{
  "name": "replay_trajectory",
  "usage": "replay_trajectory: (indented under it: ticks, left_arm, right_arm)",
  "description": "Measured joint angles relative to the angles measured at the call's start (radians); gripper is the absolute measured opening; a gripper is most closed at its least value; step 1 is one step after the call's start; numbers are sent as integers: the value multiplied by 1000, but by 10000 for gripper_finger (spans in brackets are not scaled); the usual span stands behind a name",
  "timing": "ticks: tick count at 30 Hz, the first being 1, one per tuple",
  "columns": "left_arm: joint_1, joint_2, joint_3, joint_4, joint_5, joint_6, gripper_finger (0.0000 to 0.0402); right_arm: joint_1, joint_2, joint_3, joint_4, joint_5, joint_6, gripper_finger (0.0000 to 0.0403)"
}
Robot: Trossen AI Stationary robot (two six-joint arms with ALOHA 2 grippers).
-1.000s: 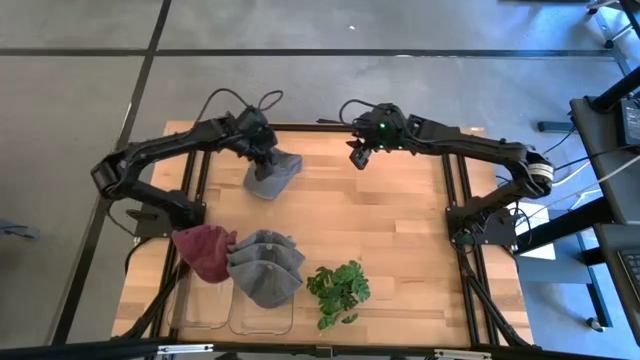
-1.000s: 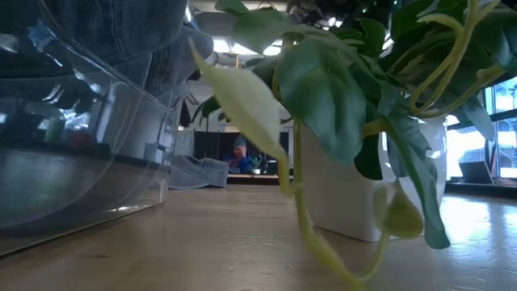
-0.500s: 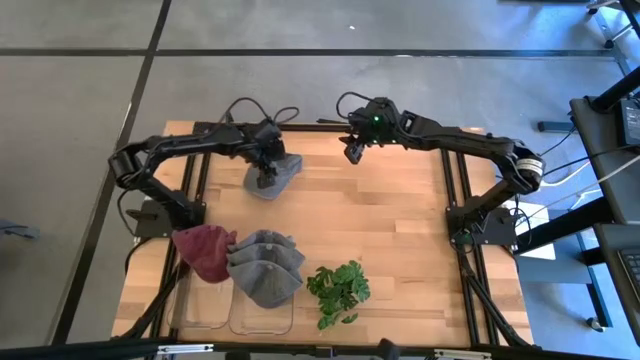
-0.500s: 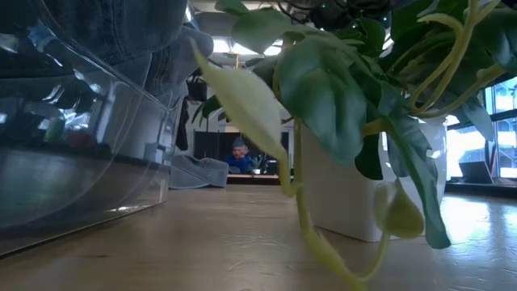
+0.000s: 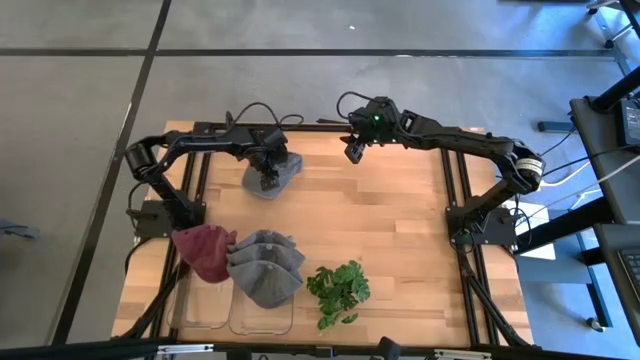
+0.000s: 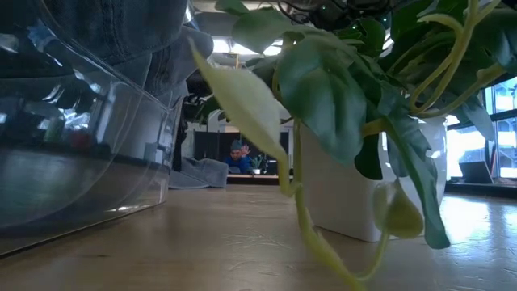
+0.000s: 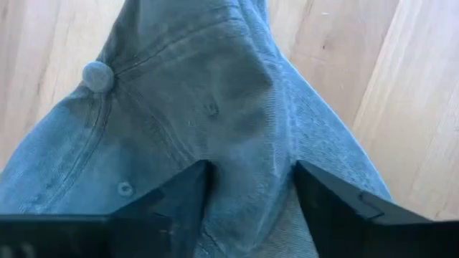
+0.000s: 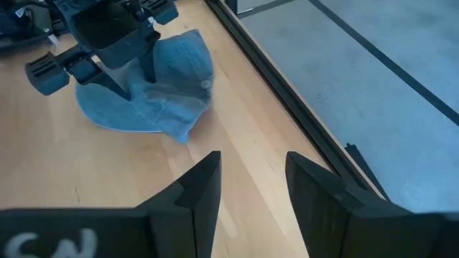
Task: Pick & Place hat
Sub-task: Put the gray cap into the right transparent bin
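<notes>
A blue-grey denim hat (image 5: 276, 176) lies on the far left part of the table; it also shows far off in the low view (image 6: 199, 173). My left gripper (image 7: 251, 204) stands on the hat's crown, pointing down, open, with a ridge of cloth between its fingers. The top button (image 7: 97, 75) is beyond them. My right gripper (image 5: 353, 151) hovers open over the far middle of the table, right of the hat (image 8: 161, 89), touching nothing. My left gripper comes at the hat from above, pointing down. Its two fingers (image 7: 183, 201) stand on the crown (image 7: 247, 143) beside the top button, one on either side of a raised fold of denim. The hat lies flat on the table, brim and crown resting on the wood.
A maroon hat (image 5: 204, 251) and a stack of grey hats (image 5: 266, 266) sit on clear bins (image 6: 81, 162) at the near left. A potted plant (image 5: 339, 289) stands at the near middle. Bare wood lies between hat and plant. A person (image 6: 238, 157) shows beyond the table.
My left gripper has moved a little toward the near edge and come down onto the hat's crown, while its arm swung in from the left. The hat has stayed where it was.
</notes>
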Motion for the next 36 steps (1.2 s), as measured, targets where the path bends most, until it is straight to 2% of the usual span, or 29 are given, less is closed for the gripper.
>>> replay_trajectory:
  ticks: [3,9,11,14,18,21,24,29,31,36]
  left_arm:
    - [-1,2,0,3,4,1,163]
    - [-1,0,1,3,3,3,48]
    - [-1,0,13,-3,1,1,16]
    - [-10,-1,59,-22,-24,-6,12]
    - [-53,-31,136,-28,-112,17,8]
    - [-100,-55,199,-13,-196,27,8]
    - [-152,-77,252,25,-334,16,8]
    - [-219,-110,305,178,-515,0,8]
    - [-233,-127,320,235,-532,-14,8]
    - [-255,-187,338,346,-501,-50,8]
  right_arm:
    - [0,0,0,0,0,-3,157]
    - [0,0,0,-1,-2,4,157]
    - [0,0,0,-1,-33,5,157]
    - [0,0,0,0,-125,6,157]
    - [1,0,0,13,-223,2,157]
    - [1,0,0,24,-228,5,157]
    - [0,0,0,35,-227,3,157]
    - [0,1,0,81,-260,1,157]
    - [0,1,0,116,-289,1,157]
    - [-1,1,1,202,-294,3,157]
